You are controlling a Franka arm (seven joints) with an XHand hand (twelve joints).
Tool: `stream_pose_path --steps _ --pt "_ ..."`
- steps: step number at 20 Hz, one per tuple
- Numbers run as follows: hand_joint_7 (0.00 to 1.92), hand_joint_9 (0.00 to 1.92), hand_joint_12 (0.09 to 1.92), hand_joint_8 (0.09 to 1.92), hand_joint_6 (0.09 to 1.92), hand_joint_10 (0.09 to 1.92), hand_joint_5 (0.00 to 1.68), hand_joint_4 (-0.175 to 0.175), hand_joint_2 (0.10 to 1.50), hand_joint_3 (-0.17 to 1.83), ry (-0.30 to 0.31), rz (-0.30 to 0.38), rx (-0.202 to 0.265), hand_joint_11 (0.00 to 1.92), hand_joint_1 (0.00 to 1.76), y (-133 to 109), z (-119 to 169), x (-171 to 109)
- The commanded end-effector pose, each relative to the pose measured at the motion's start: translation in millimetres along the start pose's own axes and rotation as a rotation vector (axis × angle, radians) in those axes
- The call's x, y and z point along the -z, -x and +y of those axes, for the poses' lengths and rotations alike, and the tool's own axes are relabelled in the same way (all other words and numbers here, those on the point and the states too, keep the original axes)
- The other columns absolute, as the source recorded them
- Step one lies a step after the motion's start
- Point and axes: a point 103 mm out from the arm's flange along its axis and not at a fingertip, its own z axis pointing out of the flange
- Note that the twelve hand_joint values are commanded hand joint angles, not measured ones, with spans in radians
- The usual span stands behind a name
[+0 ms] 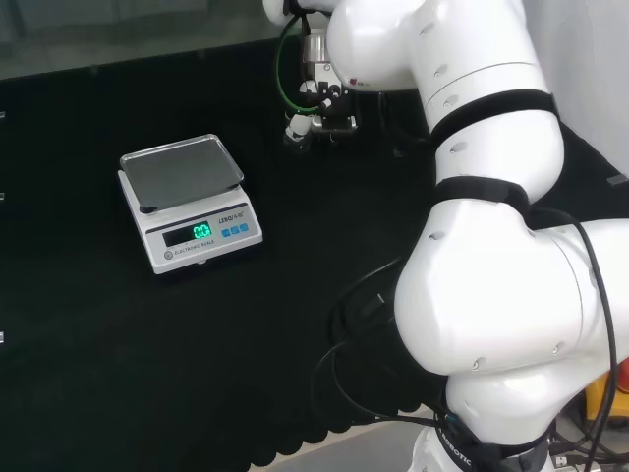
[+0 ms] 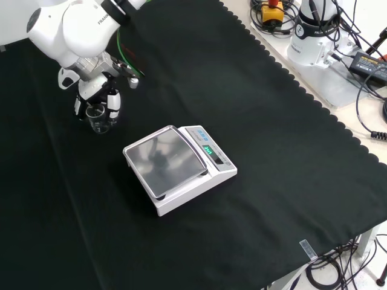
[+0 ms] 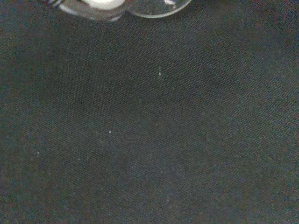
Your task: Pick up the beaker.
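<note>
beaker (image 3: 140, 7): cut by wrist view edge, rim only | robot hand (image 1: 319, 108): mostly in sight beside arm in head view, grip unclear

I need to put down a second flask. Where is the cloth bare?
In the front view, bare cloth lies right of the scale, and below it. It is crowded at upper left, where the robot hand is at the beaker.
</note>
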Motion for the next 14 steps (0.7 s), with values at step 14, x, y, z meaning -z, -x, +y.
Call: stream_pose_path --steps 14 --pt "1.17 1.64 0.52 0.93 1.06 0.22 0.96 -0.090 1.05 0.16 0.073 -0.035 0.034 1.71 1.10 -32.8 -27.5 69.0"
